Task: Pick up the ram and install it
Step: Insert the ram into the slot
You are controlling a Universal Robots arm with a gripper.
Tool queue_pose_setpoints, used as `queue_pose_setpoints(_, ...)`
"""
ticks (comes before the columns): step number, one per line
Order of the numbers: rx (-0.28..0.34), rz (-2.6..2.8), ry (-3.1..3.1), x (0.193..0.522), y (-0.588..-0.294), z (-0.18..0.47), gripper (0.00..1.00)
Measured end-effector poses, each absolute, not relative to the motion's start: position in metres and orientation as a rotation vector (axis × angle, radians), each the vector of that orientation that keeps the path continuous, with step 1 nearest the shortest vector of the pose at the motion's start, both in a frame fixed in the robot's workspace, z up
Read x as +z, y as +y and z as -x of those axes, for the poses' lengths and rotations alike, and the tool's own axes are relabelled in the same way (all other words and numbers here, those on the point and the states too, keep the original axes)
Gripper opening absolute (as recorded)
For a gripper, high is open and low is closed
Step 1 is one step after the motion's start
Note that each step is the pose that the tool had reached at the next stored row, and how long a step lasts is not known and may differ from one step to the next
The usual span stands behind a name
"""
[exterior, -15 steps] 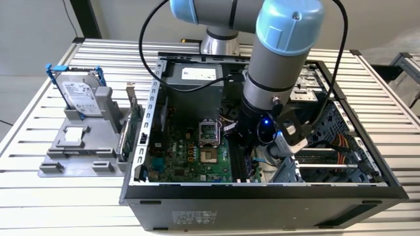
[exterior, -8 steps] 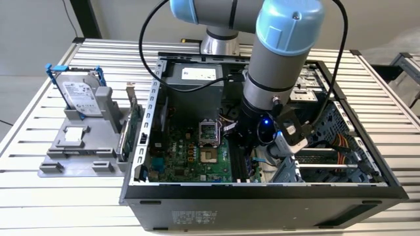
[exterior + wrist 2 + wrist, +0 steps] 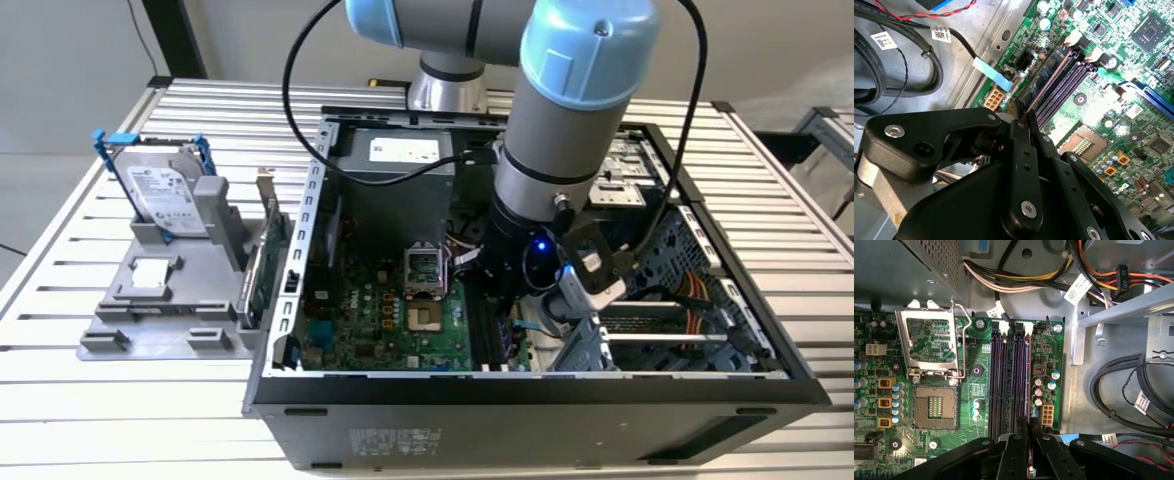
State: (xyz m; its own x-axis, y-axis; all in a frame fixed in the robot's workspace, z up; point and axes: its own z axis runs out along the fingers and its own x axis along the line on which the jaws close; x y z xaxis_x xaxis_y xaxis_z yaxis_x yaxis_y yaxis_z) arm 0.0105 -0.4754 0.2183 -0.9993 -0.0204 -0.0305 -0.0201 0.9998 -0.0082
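Note:
My gripper is low inside the open computer case, over the motherboard. In both wrist views its black fingers are shut on the ram, a thin blue stick seen edge-on. The ram stands upright along the outermost of the dark memory slots, on the side nearest the small white connector. I cannot tell whether it is seated in the slot or only resting on it. The gripper holds the ram near its middle. The slots beside it are bare.
An open processor socket lies beside the slots. Cable bundles and a metal bracket crowd the other side. On the exterior view's left, outside the case, a grey fixture holds a hard drive in a blue frame and a green card.

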Motion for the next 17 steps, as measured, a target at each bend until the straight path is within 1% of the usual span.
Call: queue_pose_setpoints(17, -0.015, 0.031, 3.11, 0.2179, -0.472, -0.0071, 0.0)
